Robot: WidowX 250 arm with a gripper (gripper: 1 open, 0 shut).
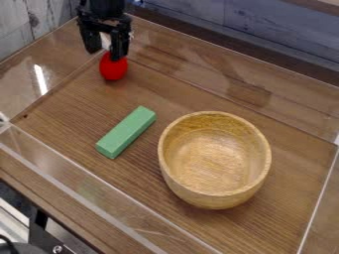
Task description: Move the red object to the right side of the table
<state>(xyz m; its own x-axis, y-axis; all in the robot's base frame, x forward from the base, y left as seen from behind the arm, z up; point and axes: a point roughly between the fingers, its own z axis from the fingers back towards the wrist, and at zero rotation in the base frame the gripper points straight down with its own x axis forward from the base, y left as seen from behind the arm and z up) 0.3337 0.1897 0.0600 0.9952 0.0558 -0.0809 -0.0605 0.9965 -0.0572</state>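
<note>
Red is the colour I track: the red object [115,67], a small rounded toy fruit, sits on the worktop [212,94] at the far left, close to the far-left corner of the clear acrylic walls [27,69] that edge the brown wood-grain surface. From my remote view, the claw [103,43] hangs directly over the fruit, pointing straight down from a dark wrist at the top edge of the view. Its two dark fingers [119,44] stand spread apart, one on each side of the top of the fruit; their tips reach about the level of the fruit's upper part. I cannot tell whether either finger touches it, and nothing is pinched between them. The fruit rests on the wood, not lifted. A green rectangular block [126,132] lies flat, nearer to me and slightly right of the fruit, well apart from it, with its long axis running diagonally from near left to far right. A wooden bowl [215,159] stands upright on the near right part of the worktop, just beside the block's right end but not touching it; its interior holds nothing that I can see. Bright reflections streak the acrylic wall on the left side.
</note>
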